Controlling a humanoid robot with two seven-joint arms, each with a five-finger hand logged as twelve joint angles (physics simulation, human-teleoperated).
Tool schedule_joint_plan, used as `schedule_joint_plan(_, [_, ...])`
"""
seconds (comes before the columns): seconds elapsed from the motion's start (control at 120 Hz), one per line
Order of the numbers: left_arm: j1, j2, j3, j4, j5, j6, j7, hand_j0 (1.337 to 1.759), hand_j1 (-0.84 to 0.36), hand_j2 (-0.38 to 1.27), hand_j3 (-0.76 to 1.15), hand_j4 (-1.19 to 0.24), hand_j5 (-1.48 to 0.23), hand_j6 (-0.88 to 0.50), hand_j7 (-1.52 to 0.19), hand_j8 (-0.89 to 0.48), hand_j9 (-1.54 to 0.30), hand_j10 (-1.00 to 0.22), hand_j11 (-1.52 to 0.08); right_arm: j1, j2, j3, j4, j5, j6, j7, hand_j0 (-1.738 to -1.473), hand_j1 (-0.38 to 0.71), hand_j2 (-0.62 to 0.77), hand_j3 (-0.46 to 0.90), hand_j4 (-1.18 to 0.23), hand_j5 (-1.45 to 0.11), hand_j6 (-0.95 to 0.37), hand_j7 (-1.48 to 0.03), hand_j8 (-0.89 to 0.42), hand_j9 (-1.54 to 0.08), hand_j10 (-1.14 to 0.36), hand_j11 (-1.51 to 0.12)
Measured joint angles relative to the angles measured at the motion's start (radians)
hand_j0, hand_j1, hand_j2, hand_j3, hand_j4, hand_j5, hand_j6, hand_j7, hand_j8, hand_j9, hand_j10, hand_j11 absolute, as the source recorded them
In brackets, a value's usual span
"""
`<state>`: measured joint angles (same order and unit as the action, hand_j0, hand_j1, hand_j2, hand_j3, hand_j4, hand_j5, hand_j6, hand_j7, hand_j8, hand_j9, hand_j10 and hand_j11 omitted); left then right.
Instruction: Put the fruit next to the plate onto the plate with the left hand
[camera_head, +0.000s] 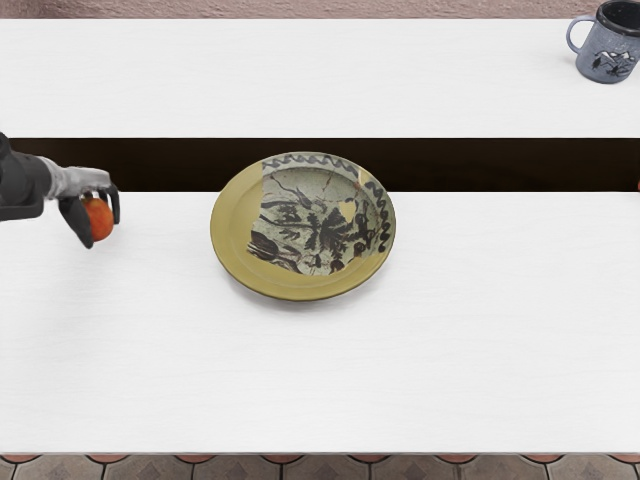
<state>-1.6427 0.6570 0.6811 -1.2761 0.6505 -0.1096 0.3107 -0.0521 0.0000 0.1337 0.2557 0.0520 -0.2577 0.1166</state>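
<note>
While the left arm reaches in from the side, well to the left of the plate (228, 240), the left hand (88, 208) is wrapped round the fruit (99, 217), and that is the whole of the action right now. It's a small, round, orange-red fruit, and the dark fingers (80, 222) curl down over it, one on the side away from the plate and another on the side facing it, so the grip is closed on it. Whether it sits on the table (400, 370) or hangs just clear of it, I can't tell from where I stand. Between fruit and plate lies a bare strip of white tabletop: the two are well apart, and the fruit is not yet on the plate. The plate itself is round, with an olive-yellow rim and a dark, inky pattern across its pale middle, and its far edge juts a little over the table's back edge. Behind the plate runs a dark gap (150, 165), and beyond that a second white table (300, 80). Far off to the plate's right and behind it, on that second table, a blue-grey mug (607, 42) stands upright, its handle turned toward the plate's side.
</note>
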Motion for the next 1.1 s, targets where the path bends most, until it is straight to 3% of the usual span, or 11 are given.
schedule_joint_plan(0.167, [-0.078,0.039,-0.023,-0.035,-0.090,-0.072,-0.010,1.641,-0.40,0.31,0.00,-0.46,-1.17,-0.17,-1.23,-0.19,-1.22,-0.61,-1.21,0.000,0.000,0.000,0.000,0.000,0.000,0.000,-1.658,-0.31,-0.01,0.00,-0.03,-0.05,-0.03,-0.05,-0.03,-0.05,-0.03,-0.05])
schedule_joint_plan(0.242, [-0.131,0.047,-0.039,-0.043,-0.131,-0.106,-0.011,1.640,-0.46,0.49,0.00,-0.44,-1.20,-0.13,-1.24,-0.17,-1.22,-0.59,-1.22,0.000,0.000,0.000,0.000,0.000,0.000,0.000,-1.658,-0.31,-0.01,0.00,-0.03,-0.05,-0.03,-0.05,-0.03,-0.05,-0.03,-0.05])
schedule_joint_plan(0.283, [-0.159,0.047,-0.045,-0.050,-0.154,-0.120,-0.011,1.640,-0.44,0.40,0.00,-0.45,-1.21,-0.15,-1.24,-0.17,-1.22,-0.60,-1.21,0.000,0.000,0.000,0.000,0.000,0.000,0.000,-1.658,-0.31,-0.01,0.00,-0.03,-0.05,-0.03,-0.05,-0.03,-0.05,-0.03,-0.05])
schedule_joint_plan(0.625, [-0.267,0.013,-0.111,-0.109,-0.285,-0.171,-0.010,1.643,-0.40,0.38,0.00,-0.43,-1.30,-0.15,-1.29,-0.18,-1.22,-0.63,-1.20,0.000,0.000,0.000,0.000,0.000,0.000,0.000,-1.658,-0.31,-0.01,0.00,-0.03,-0.05,-0.03,-0.05,-0.03,-0.05,-0.03,-0.05])
schedule_joint_plan(0.933, [-0.288,-0.099,-0.184,-0.168,-0.377,-0.182,-0.010,1.644,-0.39,0.36,0.00,-0.43,-1.30,-0.15,-1.28,-0.20,-1.20,-0.64,-1.19,0.000,0.000,0.000,0.000,0.000,0.000,0.000,-1.658,-0.31,-0.01,0.00,-0.03,-0.05,-0.03,-0.05,-0.03,-0.05,-0.03,-0.05])
schedule_joint_plan(1.1, [-0.218,-0.227,-0.228,-0.116,-0.349,-0.157,-0.009,1.645,-0.37,0.33,0.00,-0.44,-1.32,-0.16,-1.25,-0.22,-1.20,-0.66,-1.20,0.000,0.000,0.000,0.000,0.000,0.000,0.000,-1.658,-0.31,-0.01,0.00,-0.03,-0.05,-0.03,-0.05,-0.03,-0.05,-0.03,-0.05])
